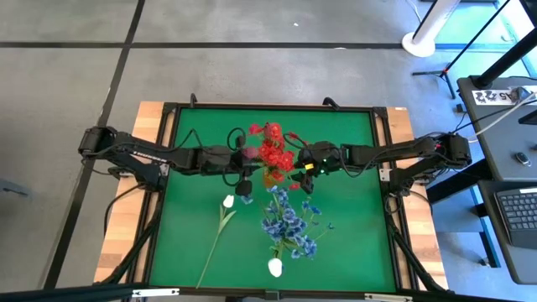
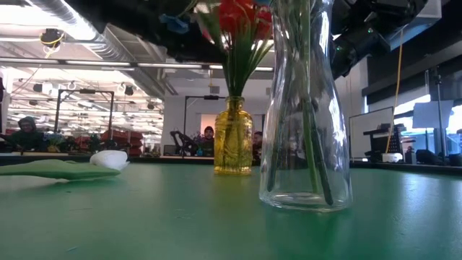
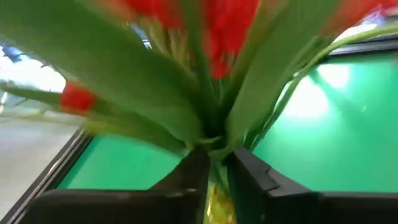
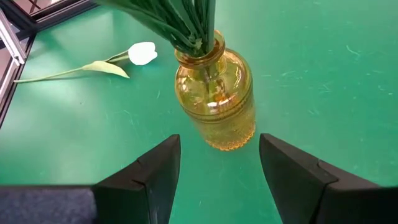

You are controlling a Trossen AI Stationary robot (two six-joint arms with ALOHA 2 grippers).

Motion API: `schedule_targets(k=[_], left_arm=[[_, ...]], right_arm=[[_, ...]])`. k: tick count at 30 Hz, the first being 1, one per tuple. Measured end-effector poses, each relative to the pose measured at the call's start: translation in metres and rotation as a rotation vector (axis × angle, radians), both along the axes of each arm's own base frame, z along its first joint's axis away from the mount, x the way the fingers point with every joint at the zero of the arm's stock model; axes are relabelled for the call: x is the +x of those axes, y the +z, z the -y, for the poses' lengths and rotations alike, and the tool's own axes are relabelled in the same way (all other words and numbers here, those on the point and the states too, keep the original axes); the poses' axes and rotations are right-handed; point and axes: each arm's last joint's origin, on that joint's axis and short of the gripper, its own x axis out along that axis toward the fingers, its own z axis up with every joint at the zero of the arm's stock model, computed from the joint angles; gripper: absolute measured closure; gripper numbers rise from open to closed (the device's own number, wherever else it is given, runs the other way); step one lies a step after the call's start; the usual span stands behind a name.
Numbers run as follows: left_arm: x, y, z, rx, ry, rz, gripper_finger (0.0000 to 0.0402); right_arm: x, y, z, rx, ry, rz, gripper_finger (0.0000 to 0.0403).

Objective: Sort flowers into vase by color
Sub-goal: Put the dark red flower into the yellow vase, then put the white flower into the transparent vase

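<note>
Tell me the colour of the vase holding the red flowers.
Amber yellow glass vase, clearest in the right wrist view.

Green table [image 1: 352,168] (two vases [image 2: 233,137], white tulips [image 1: 228,201])

Grey concrete floor [image 1: 75,75] surrounds the table; a desk with keyboard [image 1: 522,214] stands alongside.

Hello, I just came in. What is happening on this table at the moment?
A two-armed robot sorts artificial flowers by colour. The left gripper is closed on stems of the red flowers, which stand in the amber vase. The right gripper is open near that vase without touching it. The blue flowers are in the clear glass vase. One white tulip lies on the green table.
</note>
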Motion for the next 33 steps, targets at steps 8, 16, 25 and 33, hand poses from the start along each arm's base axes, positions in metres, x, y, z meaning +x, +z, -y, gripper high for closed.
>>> schedule_targets(k=[8,16,25,33], left_arm=[[-0.004,-0.007,0.004,0.025,0.054,-0.083,0.0261],[-0.016,0.013,0.018,0.083,0.111,-0.178,0.0193],[-0.039,0.031,0.033,0.053,0.132,-0.252,0.0185],[-0.070,0.038,0.044,-0.083,0.137,-0.303,0.0185]], right_arm=[[0.000,0.000,0.000,0.002,0.001,-0.001,0.0185],[0.000,0.000,0.000,0.004,0.004,-0.002,0.0185],[0.000,0.000,0.000,0.008,0.010,0.000,0.0185],[0.000,0.000,0.000,0.014,0.019,-0.001,0.0185]])
